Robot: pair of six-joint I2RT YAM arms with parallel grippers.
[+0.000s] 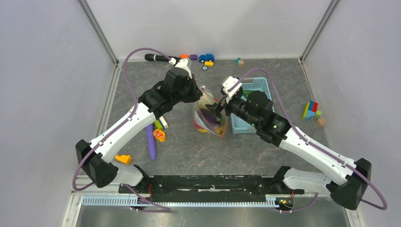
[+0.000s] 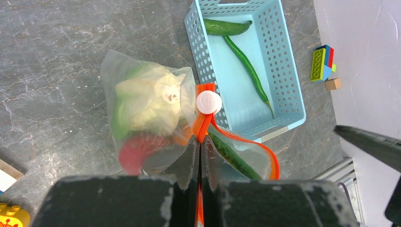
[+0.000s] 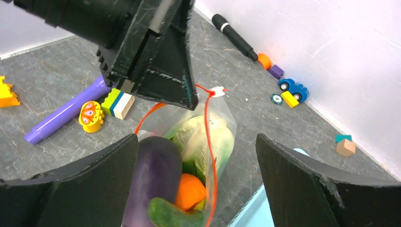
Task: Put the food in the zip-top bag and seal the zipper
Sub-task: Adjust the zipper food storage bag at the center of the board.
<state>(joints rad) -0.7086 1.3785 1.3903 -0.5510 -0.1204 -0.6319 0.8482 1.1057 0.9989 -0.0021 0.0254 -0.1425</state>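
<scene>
The left gripper pinches the zipper of the zip-top bag, and the right gripper is spread wide over the purple eggplant inside.

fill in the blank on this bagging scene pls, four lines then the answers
1. The left tool is ___ on the zipper.
2. The right tool hangs ___ over the zip-top bag.
3. The ___ eggplant sits in the bag's mouth.
4. The basket holding a cucumber is light ___.
Missing words: shut; open; purple; blue.
</scene>
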